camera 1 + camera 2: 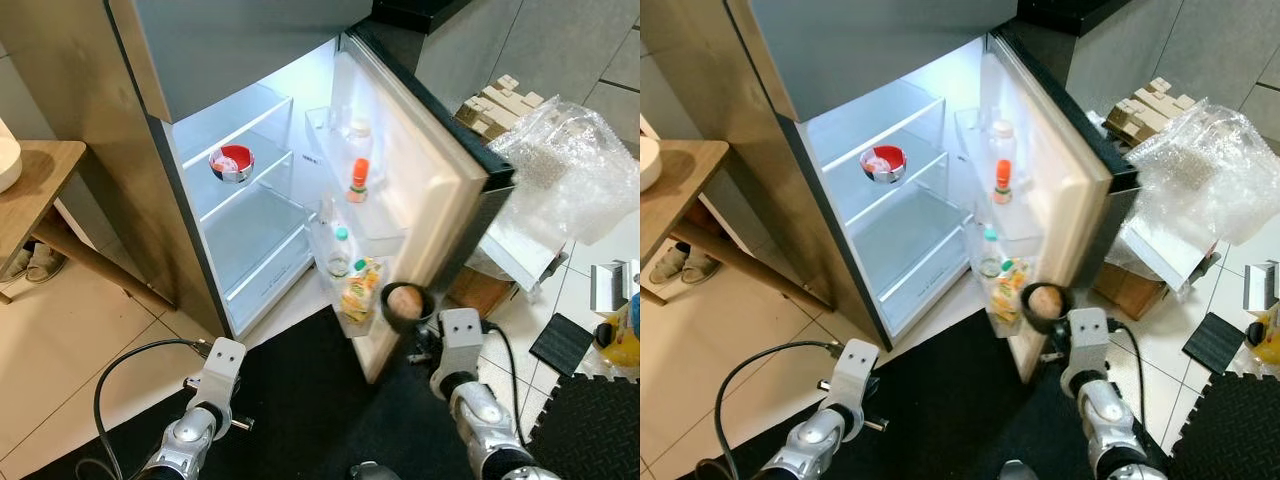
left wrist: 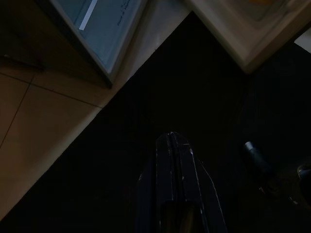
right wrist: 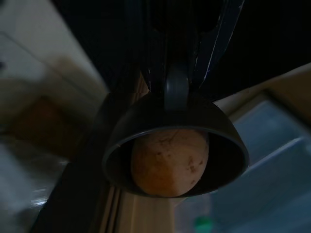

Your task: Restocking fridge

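Open fridge (image 1: pixel 250 200) shelves glow ahead, nearly bare. Right pincer (image 1: pixel 413 312) clamps a dark mug (image 3: pixel 175 145) by its handle, keeping the potato (image 3: pixel 169 161) cradled level beside the door. Left pincer (image 2: pixel 171 145), pressed closed, idles low over the black mat (image 1: pixel 320 400).

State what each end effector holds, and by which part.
Right end effector grips a dark mug by its handle; a potato sits inside. Left end effector holds nothing.

The fridge (image 1: pixel 190 45) is showing brushed matt metal, its shelves (image 1: pixel 255 215) looking like clear plastic; the side table (image 1: pixel 35 190) is showing smooth wood; the mug (image 3: pixel 175 145) is looking matt, possibly plastic.
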Controlling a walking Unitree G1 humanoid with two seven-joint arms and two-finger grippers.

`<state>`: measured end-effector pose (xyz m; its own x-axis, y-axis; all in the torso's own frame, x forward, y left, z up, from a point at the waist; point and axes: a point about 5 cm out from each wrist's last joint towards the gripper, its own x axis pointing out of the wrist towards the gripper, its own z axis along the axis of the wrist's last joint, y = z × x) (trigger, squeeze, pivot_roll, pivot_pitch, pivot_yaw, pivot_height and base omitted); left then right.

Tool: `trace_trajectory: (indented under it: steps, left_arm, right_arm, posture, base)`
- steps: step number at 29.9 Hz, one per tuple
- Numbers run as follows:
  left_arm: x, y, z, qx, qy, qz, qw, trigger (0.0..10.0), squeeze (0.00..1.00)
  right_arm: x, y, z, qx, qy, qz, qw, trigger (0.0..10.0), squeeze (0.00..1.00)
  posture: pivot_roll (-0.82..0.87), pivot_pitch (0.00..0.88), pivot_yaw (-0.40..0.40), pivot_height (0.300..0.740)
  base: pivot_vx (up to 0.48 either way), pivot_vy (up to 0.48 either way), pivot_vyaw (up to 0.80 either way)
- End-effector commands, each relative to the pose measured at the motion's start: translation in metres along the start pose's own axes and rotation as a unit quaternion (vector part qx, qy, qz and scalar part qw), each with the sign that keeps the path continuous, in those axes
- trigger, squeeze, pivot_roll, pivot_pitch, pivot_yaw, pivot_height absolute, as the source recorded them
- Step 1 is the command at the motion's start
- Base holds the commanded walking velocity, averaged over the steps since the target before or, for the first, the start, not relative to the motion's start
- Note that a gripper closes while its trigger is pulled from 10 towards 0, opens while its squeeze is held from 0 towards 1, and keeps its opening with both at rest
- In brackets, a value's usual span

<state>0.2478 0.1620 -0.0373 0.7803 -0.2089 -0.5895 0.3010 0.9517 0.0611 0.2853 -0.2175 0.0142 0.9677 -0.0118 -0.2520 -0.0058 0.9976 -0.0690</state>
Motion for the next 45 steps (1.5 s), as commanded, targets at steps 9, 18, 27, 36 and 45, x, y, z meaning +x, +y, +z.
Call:
trace_trajectory:
  steps: [9,18,27,36,45]
  left_arm:
    - [-0.001,-0.006,-0.009,-0.001,0.017,-0.007,1.0,10.0,0.0]
    - [-0.001,-0.01,-0.01,0.003,0.019,-0.013,1.0,10.0,0.0]
    - [-0.005,-0.017,-0.017,-0.037,-0.004,-0.003,0.999,10.0,0.0]
    - [-0.015,0.002,-0.034,-0.145,0.004,0.128,0.981,10.0,0.0]
    - [-0.018,0.007,-0.037,-0.123,0.001,0.133,0.983,10.0,0.0]
  right_arm:
    - [-0.022,-0.048,-0.019,-0.04,0.038,-0.142,0.988,10.0,0.0]
    - [-0.023,-0.029,-0.029,-0.038,0.053,-0.099,0.993,10.0,0.0]
    - [-0.031,0.021,-0.055,0.003,0.114,0.084,0.99,10.0,0.0]
    - [-0.033,0.04,-0.057,-0.023,0.111,0.115,0.987,10.0,0.0]
    - [-0.03,0.046,-0.056,-0.04,0.117,0.126,0.984,10.0,0.0]
  posture:
    - [-0.17,0.132,0.006,0.736]
    - [-0.17,0.129,0.006,0.736]
    - [-0.16,0.12,0.003,0.736]
    - [-0.13,0.104,-0.016,0.736]
    - [-0.11,0.095,-0.028,0.736]
  base:
    - [0.0,0.0,0.0]
    - [0.0,0.0,0.0]
    - [0.0,0.0,0.0]
    - [0.0,0.0,0.0]
    - [0.0,0.0,0.0]
